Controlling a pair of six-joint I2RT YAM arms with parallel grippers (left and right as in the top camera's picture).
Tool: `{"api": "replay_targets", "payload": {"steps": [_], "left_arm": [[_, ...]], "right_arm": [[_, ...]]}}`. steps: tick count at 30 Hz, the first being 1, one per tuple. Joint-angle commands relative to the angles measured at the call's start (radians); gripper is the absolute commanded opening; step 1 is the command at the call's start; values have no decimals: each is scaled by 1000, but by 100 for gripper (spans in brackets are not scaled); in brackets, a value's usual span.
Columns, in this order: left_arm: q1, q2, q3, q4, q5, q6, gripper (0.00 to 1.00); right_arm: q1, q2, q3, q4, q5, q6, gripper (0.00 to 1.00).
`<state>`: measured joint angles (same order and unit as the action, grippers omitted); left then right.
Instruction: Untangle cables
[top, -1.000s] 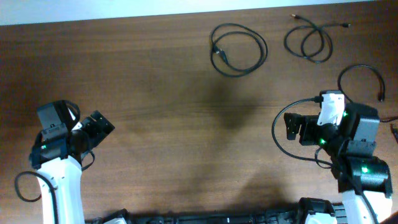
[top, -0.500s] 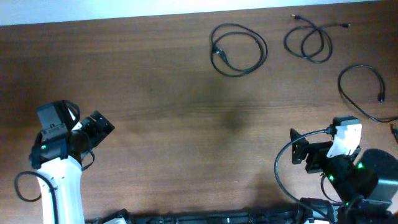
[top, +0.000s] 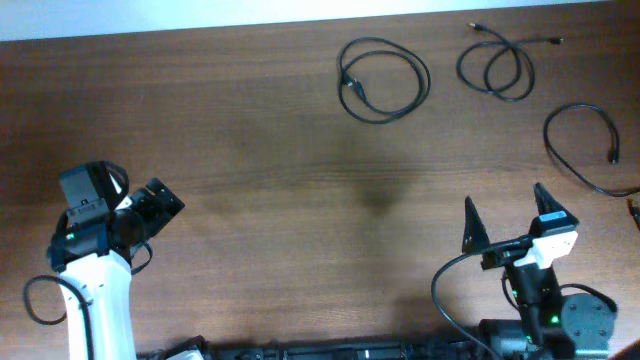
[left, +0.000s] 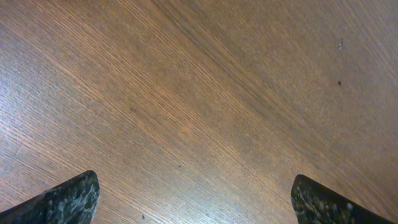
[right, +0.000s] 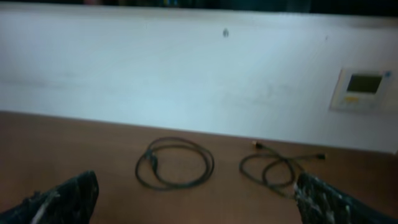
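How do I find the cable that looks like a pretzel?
Look at the far right part of the brown table, where three black cables lie. Take the middle one. It alone crosses into two small loops with two straight tails, unlike the round coil and the open arc.

Wooden table (top: 270, 150), three black cables (top: 350, 84) lying apart.
Ahead of my right pincer (top: 504, 196): coil (right: 151, 160) leftward, double loop (top: 508, 62) opposite, open curve (top: 580, 106) nearest, rightward.

Three thin black cables (top: 497, 68) lay apart on the counter (top: 250, 150): a round coil (top: 385, 80), a double loop (top: 497, 70), an open arc (top: 583, 148).
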<state>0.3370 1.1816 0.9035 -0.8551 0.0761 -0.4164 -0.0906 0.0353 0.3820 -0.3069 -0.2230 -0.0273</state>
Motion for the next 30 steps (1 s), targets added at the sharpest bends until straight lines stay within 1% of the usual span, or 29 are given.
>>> {"api": "replay_targets", "payload": {"steps": [1,3,6,10,18,22,30], "left_arm": [[3,-5,10,1,7,-13,99],[3,-5,10,1,7,-13,99],[3,-5,10,1,7,-13,99],[3,-5,10,1,6,-13,99],[3,-5,10,1,6,-13,99],[3,-5,10,1,6,-13,99],[3,-5,10,1,7,-13,99]], "right_arm": [[6,-32,-115,70,-2,40,99],[6,-32,-161,116,-1,40,99],[5,-32,-248,221,-2,90,99],[5,-32,-328,275,-1,93,99],[5,-32,-377,275,14,92,99],[6,-32,-377,245,17,88,99],[5,-32,-377,245,25,85,99]]}}
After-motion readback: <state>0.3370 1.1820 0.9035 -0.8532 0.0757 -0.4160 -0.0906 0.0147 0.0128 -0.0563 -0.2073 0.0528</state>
